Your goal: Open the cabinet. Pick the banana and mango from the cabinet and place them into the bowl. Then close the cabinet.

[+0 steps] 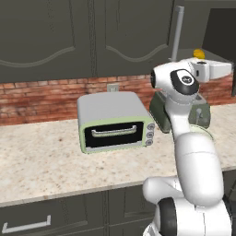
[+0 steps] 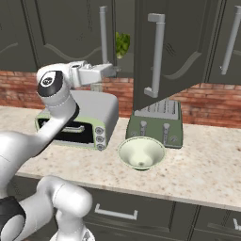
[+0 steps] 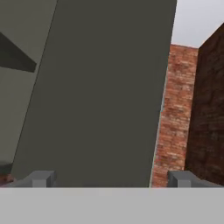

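The cabinet's right door [image 2: 176, 47] stands swung open on its bar handle [image 2: 156, 56]. Its left door [image 1: 133, 32] is shut. A small yellow-orange mango [image 1: 199, 53] shows on the cabinet shelf just behind my hand. The banana is hidden. On the counter below the open door, in front of the toaster, sits the pale cream-green bowl [image 2: 141, 152] with nothing in it. My gripper [image 2: 114, 70] [image 1: 227, 69] is level at the height of the cabinet's bottom edge, by the gap between the doors. It is open, and its fingertips [image 3: 42, 178] are wide apart before a dark grey panel.
A pale green toaster oven [image 1: 115, 122] stands on the speckled counter [image 1: 41, 161] left of the arm. The dark green toaster [image 2: 157, 123] stands against the brick wall [image 3: 175, 118]. A green lettuce head [image 2: 122, 44] shows inside the cabinet. Low cabinets run under the counter.
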